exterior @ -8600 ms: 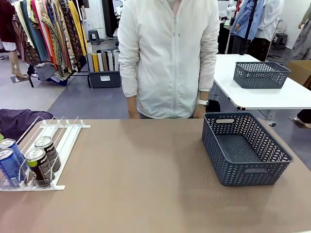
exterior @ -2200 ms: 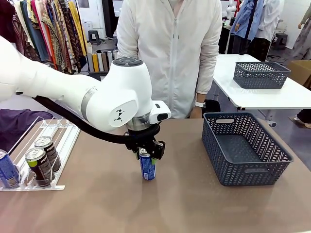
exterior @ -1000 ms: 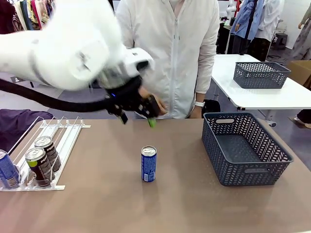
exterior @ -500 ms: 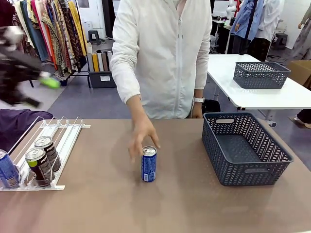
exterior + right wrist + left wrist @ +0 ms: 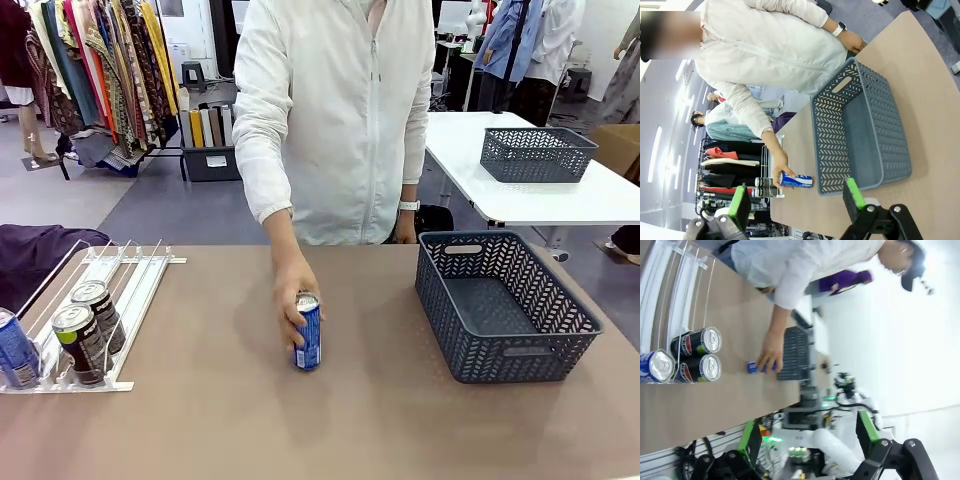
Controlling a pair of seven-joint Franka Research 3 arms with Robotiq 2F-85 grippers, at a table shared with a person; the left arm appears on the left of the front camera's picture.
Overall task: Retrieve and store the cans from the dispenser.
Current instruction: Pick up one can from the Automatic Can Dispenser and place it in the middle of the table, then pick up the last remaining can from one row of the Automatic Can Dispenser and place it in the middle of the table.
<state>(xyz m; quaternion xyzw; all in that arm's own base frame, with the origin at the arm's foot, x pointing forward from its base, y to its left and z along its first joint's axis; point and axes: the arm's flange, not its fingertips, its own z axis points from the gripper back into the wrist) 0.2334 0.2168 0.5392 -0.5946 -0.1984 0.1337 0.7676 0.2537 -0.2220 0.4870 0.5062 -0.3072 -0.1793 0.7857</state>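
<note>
My front camera sits on my side of the table [image 5: 200, 420], facing the person [image 5: 345, 120] across it from close by. Both wrist cameras hang well back, rolled sideways, looking nearly level across the same tabletop. All three share the blue can [image 5: 309, 340] in the person's hand [image 5: 292, 298], the grey basket [image 5: 520, 238] and the white rack [image 5: 143, 287].

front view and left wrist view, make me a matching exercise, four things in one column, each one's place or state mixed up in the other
1 mid-table can
2 black cans
3 basket
4 left pincer

A on the table's right side
B open, holding nothing
C gripped by a hand
D in the dispenser

Pairs: 1-C, 2-D, 3-A, 4-B
</note>
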